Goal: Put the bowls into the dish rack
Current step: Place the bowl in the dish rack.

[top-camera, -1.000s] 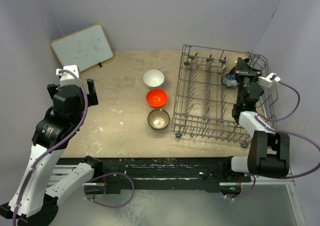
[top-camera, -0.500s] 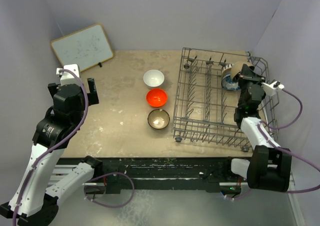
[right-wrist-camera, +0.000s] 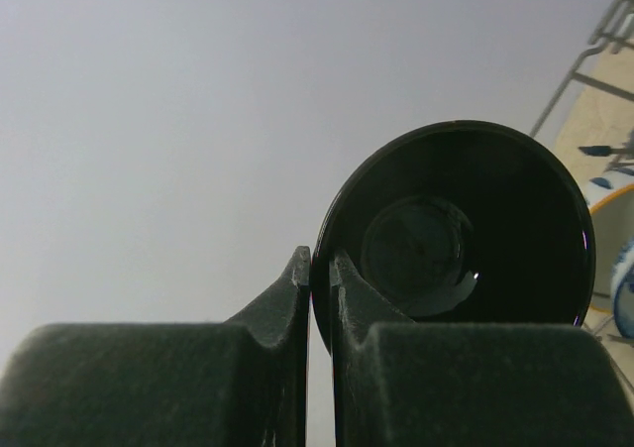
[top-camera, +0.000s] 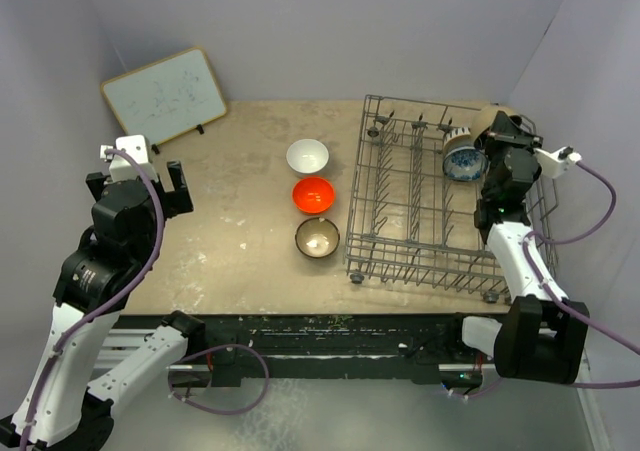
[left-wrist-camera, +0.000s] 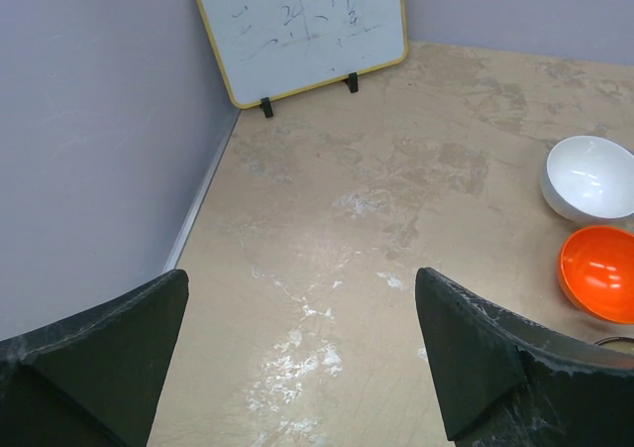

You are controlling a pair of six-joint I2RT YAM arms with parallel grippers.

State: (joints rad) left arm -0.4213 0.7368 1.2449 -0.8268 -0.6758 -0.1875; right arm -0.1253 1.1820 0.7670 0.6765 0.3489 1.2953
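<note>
My right gripper point(right-wrist-camera: 319, 259) is shut on the rim of the glossy black bowl point(right-wrist-camera: 475, 219), which stands on edge. In the top view this gripper point(top-camera: 503, 141) hangs over the far right corner of the grey wire dish rack point(top-camera: 356, 186), where the black bowl's beige outside shows beyond it. A blue-and-white bowl point(top-camera: 462, 158) stands in the rack just left of it, and a cream-beige bowl edge point(top-camera: 487, 121) shows behind. The white bowl point(top-camera: 307, 156), orange-red bowl point(top-camera: 313, 194) and brown bowl point(top-camera: 317, 237) sit in a row on the table. My left gripper point(left-wrist-camera: 302, 279) is open and holds nothing, far left.
A white board point(top-camera: 165, 94) with a yellow frame leans in the far left corner. Purple walls close the table on the left, back and right. The rack's upright tines and high right wall point(top-camera: 545, 186) stand close around my right arm.
My right gripper has carried the black bowl up and toward the rack's far right corner, uncovering the blue-and-white bowl. The left arm has drawn back slightly to the left, still open.
</note>
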